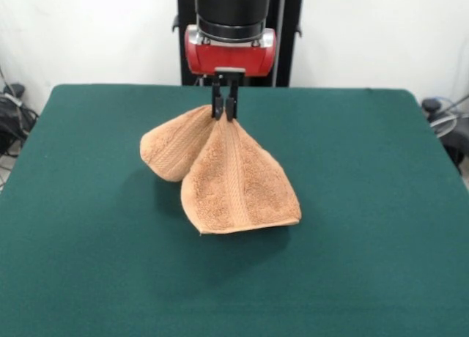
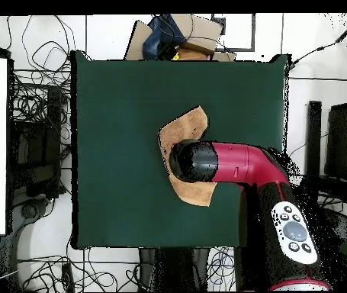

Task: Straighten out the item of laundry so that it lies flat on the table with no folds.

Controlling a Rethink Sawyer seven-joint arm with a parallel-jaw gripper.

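My pincer [image 1: 224, 111] is clenched on the towel [image 1: 227, 176], which hangs bunched in two drooping lobes over the middle of the counter [image 1: 366, 205], nearer its far edge. Nothing is flattened yet; the spreading all remains. Overhead, the arm [image 2: 237, 164] hides the middle of the cloth, so I cannot read its folds.
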